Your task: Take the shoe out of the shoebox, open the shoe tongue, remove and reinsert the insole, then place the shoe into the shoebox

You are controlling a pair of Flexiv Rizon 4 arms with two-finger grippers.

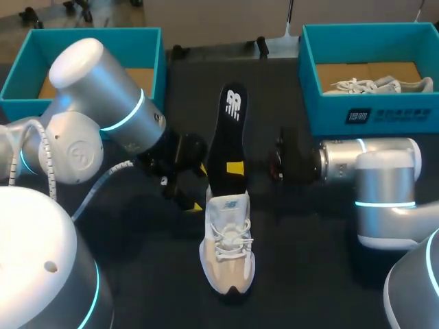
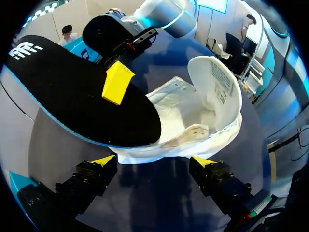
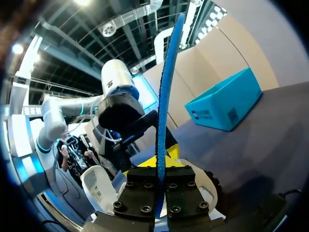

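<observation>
Although the shoe already lies out on the bench in the head view, toe toward the robot, its black insole is only partly free. It slopes up and away from the shoe's mouth, with its near end at the opening. The right gripper, coming in from the side, pinches the insole about midway. The left gripper waits just beside the heel. A teal shoebox stands at the far left. The other shoebox, at the far right, holds a second shoe.

From the left wrist view, the left gripper stands spread wide with the heel just ahead of it, neither finger touching the shoe as far as one can tell. The tongue is folded right back, and a yellow fingertip of the right gripper presses on the insole.

From the right wrist view, the right gripper is clamped on the insole, which shows edge-on, rising between its fingers.

Judging by this, taking the shoe out and opening the tongue are done. Whether the insole is going out or back in cannot be told. Seating it and boxing the shoe remain.
</observation>
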